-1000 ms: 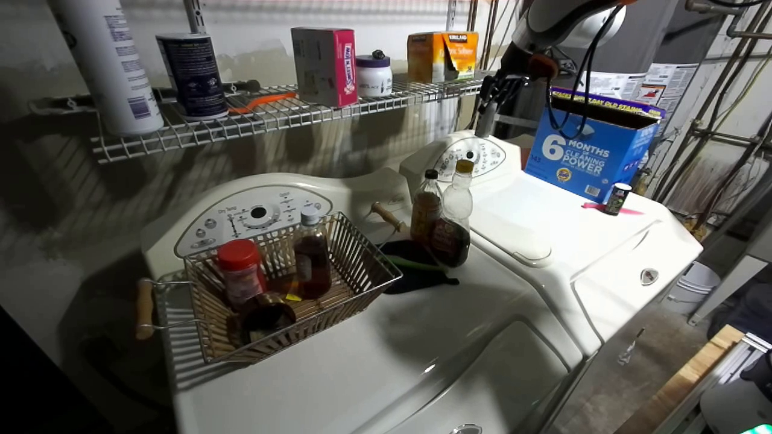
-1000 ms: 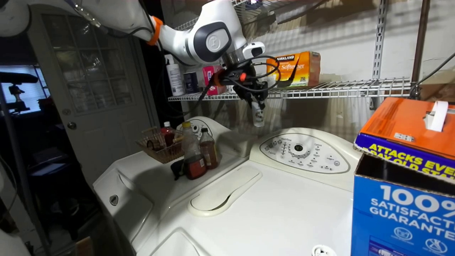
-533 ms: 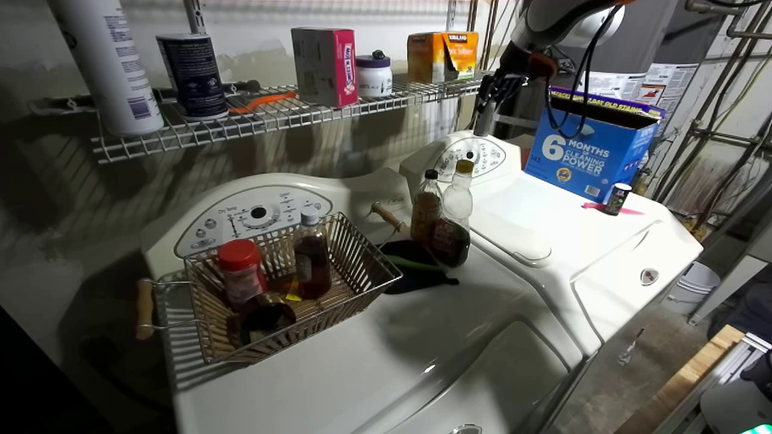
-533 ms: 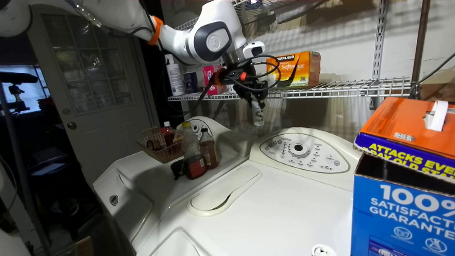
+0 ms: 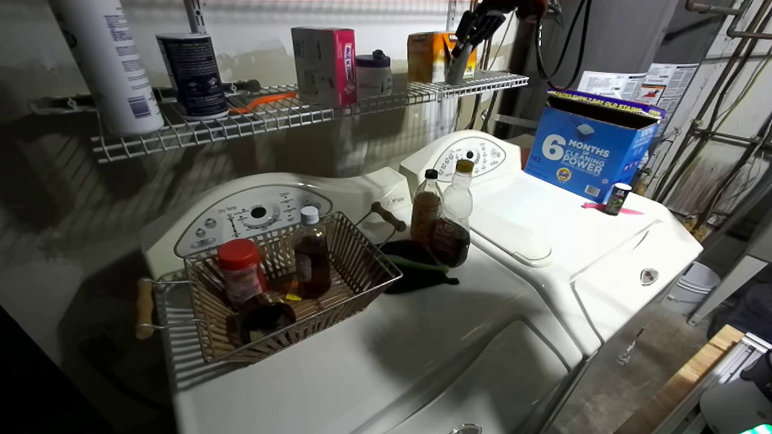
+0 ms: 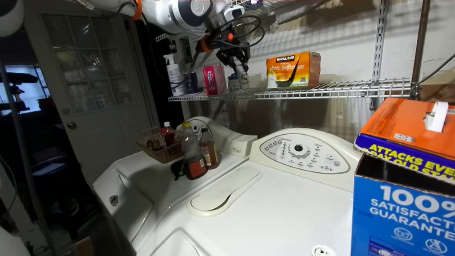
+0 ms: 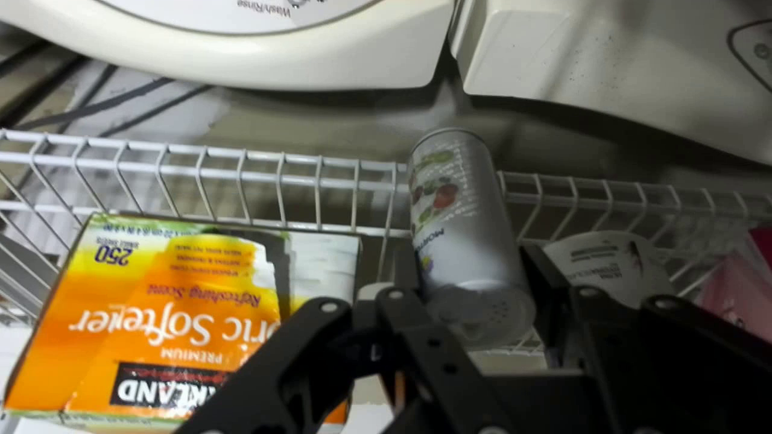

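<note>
My gripper (image 7: pixel 473 265) is shut on a silver-white shaker can (image 7: pixel 458 205) with a printed label. The can hangs slightly tilted, its perforated lid toward the wrist. In both exterior views the gripper (image 5: pixel 467 43) (image 6: pixel 239 64) holds the can (image 5: pixel 456 66) (image 6: pixel 243 79) at the level of the wire shelf (image 5: pixel 271 122) (image 6: pixel 355 93). I cannot tell whether its base touches the wires. An orange fabric softener box (image 6: pixel 289 71) (image 7: pixel 169 313) stands on one side of it. A white jar (image 6: pixel 233 84) (image 7: pixel 609 265) and a pink box (image 6: pixel 214 80) stand on the other side.
A white bottle (image 5: pixel 114 72), a dark blue canister (image 5: pixel 194 78) and an orange object (image 5: pixel 262 102) are also on the shelf. Below, a wire basket (image 5: pixel 335 319), two bottles (image 5: pixel 449 241) (image 5: pixel 424 211), a blue detergent box (image 5: pixel 579 144) and a small dark can (image 5: pixel 617 199) stand on the machines.
My gripper has risen with the can, from below the shelf edge in front of the washer panel to shelf level, and has shifted left in both exterior views. The other things have not moved.
</note>
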